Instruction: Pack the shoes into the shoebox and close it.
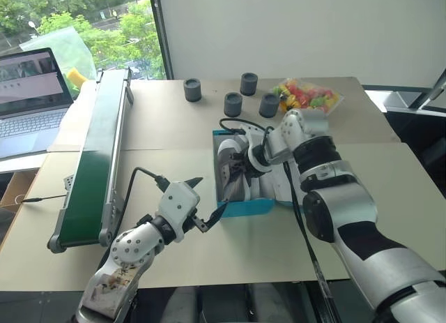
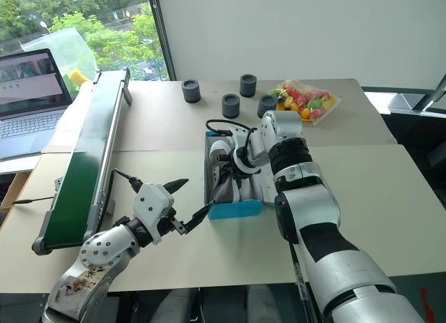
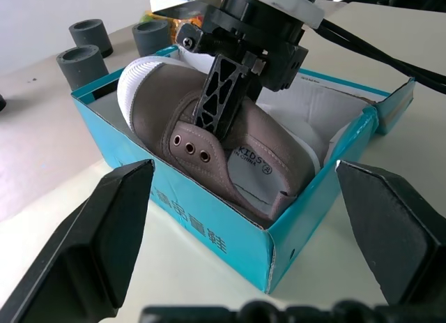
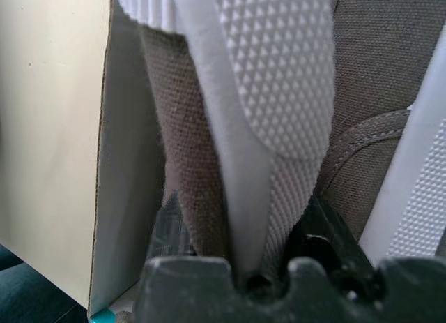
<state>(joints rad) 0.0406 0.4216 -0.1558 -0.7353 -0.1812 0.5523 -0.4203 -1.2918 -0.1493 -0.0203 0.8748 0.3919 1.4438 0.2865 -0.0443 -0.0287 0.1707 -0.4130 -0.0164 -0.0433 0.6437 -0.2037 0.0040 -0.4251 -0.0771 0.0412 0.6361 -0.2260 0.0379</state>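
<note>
The blue shoebox (image 1: 245,208) stands open in the middle of the table. Greyish-beige shoes (image 1: 228,168) lie in it on their sides, white soles showing. My right gripper (image 1: 243,171) reaches down into the box, shut on the nearer shoe (image 3: 160,103). One of its black fingers (image 3: 219,93) lies against that shoe's upper, and the sole's white rim (image 4: 240,190) runs between both fingers. My left gripper (image 1: 210,195) is open and level, just off the box's near left corner. Its fingers (image 3: 83,239) stand wide apart with nothing between them.
A long green conveyor (image 1: 90,169) runs along the table's left side, with a laptop (image 1: 31,93) beyond it. Several dark grey cups (image 1: 193,90) and a bag of colourful pieces (image 1: 310,96) sit behind the box. Bare tabletop lies right of the box.
</note>
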